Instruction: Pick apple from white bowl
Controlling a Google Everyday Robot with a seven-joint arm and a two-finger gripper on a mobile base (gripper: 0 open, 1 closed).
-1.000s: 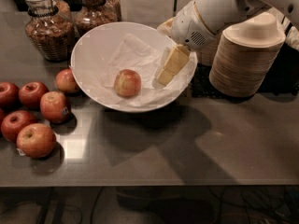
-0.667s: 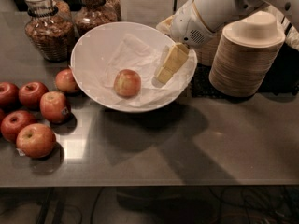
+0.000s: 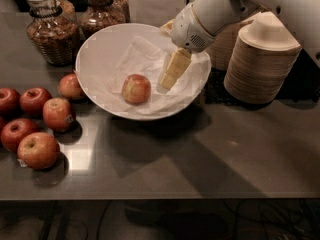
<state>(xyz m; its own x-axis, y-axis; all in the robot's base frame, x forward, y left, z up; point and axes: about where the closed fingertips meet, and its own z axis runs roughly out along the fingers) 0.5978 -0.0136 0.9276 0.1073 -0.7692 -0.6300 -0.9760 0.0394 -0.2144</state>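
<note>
The apple (image 3: 136, 88), red with pale yellow-green patches, lies on crumpled white paper in the middle of the large white bowl (image 3: 94, 66). My gripper (image 3: 166, 82) reaches down into the bowl from the upper right. Its pale yellow tip sits just right of the apple, a short gap away and not touching it. The white arm housing (image 3: 210, 16) hangs over the bowl's far right rim.
Several darker red apples (image 3: 38, 150) lie on the dark table left of the bowl. Two glass jars (image 3: 50, 31) stand behind them. A tall stack of tan paper bowls (image 3: 261, 59) stands at the right. The table's front edge (image 3: 160, 196) runs along the bottom.
My gripper has moved a little to the left and down inside the bowl, closer to the apple. The apple and the bowl have not moved.
</note>
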